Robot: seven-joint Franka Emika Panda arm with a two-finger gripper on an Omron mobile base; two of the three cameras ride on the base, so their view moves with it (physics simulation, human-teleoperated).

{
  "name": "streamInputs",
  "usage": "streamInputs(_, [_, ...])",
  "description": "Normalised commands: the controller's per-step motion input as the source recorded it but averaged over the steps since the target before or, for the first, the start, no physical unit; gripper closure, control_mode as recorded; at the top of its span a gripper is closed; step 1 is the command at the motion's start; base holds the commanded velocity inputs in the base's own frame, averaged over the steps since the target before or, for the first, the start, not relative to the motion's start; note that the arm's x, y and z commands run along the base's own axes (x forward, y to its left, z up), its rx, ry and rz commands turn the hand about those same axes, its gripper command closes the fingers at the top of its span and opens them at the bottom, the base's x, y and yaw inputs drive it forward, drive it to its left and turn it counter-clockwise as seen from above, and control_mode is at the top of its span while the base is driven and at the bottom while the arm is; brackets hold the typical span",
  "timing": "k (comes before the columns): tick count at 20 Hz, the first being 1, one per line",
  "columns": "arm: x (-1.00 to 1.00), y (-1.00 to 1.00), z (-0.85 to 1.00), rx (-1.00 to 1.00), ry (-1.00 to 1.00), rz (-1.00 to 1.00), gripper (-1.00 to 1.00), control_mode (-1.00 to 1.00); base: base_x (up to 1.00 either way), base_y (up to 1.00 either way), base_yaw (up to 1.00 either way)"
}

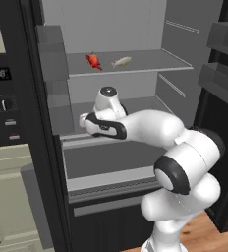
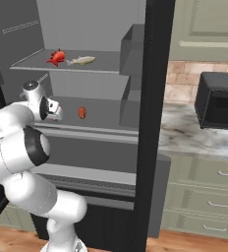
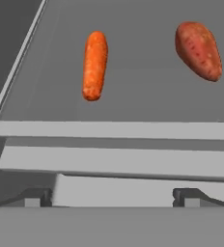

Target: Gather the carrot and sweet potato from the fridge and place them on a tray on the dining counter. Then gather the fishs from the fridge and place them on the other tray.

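The fridge (image 1: 185, 29) stands open. On its middle shelf lie the slim orange carrot (image 3: 94, 65) and, to its right, the stubby reddish-brown sweet potato (image 3: 199, 50), which also shows as a small lump (image 2: 81, 112). My gripper (image 3: 112, 198) is open and empty, level with that shelf's front lip and short of both roots. The hand (image 1: 103, 125) reaches in from the front. On the shelf above rest the fishs: a red one (image 1: 93, 60) and a pale slim one (image 1: 121, 61), side by side. The trays and dining counter are out of view.
The fridge's right door edge (image 2: 153, 98) stands as a black post right of the shelves. The right door with its bins (image 1: 224, 74) hangs open. A wall oven panel (image 1: 0, 98) is on the left. A black microwave (image 2: 219, 101) sits on a marble wall counter (image 2: 194, 135).
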Motion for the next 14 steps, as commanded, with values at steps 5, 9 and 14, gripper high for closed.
streamInputs(5, [0.17, 0.06, -0.05, -0.06, 0.0, 0.0, -1.0, -1.0, 0.0, 0.0, 0.0])
streamInputs(9, [0.26, 0.01, -0.07, -0.01, 0.02, -0.01, -1.0, -1.0, 0.0, 0.0, 0.0])
streamInputs(14, [0.2, 0.01, -0.16, -0.01, 0.02, -0.01, -1.0, -1.0, 0.0, 0.0, 0.0])
